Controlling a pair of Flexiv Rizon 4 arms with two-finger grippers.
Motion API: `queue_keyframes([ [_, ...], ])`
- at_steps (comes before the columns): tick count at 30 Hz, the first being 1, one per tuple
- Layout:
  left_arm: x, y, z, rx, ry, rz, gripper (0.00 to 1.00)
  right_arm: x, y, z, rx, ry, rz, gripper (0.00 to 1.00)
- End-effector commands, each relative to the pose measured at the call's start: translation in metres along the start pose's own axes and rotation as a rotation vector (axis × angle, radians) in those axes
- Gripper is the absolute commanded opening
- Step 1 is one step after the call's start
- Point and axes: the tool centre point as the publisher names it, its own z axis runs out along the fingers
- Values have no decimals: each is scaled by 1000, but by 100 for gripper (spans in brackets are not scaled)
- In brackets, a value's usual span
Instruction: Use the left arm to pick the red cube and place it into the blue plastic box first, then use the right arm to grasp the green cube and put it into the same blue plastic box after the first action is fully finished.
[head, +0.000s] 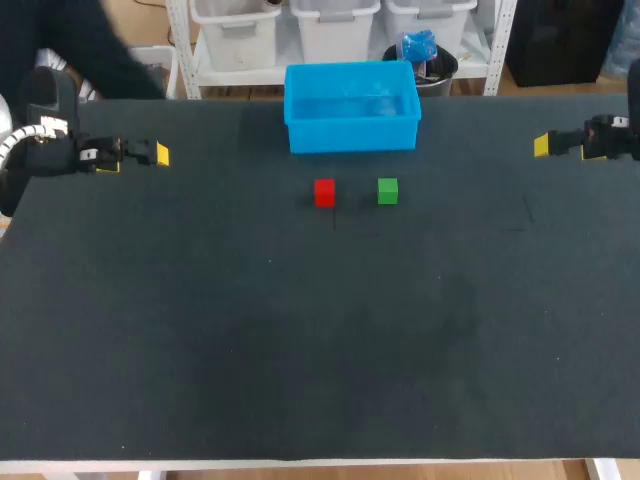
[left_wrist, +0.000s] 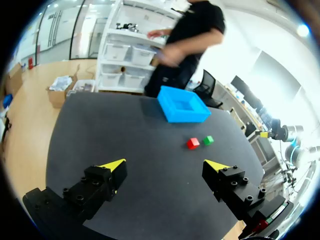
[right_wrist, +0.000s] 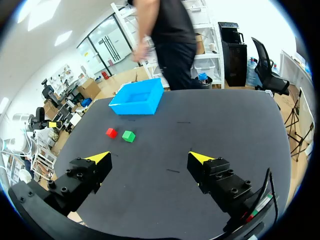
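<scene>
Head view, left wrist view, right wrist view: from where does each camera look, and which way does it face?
Head view: above and behind the robot, looking down on the table; left claw and right claw show at the sides.
Left wrist view: on the left wrist, looking past its open claw across the table.
Right wrist view: on the right wrist, past its open claw, from the opposite end.
All share the red cube, green cube and blue plastic box.

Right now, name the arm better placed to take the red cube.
Left: the left gripper, open, is nearer the red cube; the green cube lies between that cube and the right gripper.
</scene>
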Motion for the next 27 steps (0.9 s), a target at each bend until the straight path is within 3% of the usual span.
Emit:
queue_keyframes([
  [1, 0, -1, 0, -4, 3, -1, 100, 0, 0, 1, 3, 1, 0, 100],
  [22, 0, -1, 0, -4, 3, -1, 100, 0, 0, 1, 3, 1, 0, 100],
  [27, -8, -17, 27, -153, 73, -31, 100, 0, 0, 1, 3, 1, 0, 100],
])
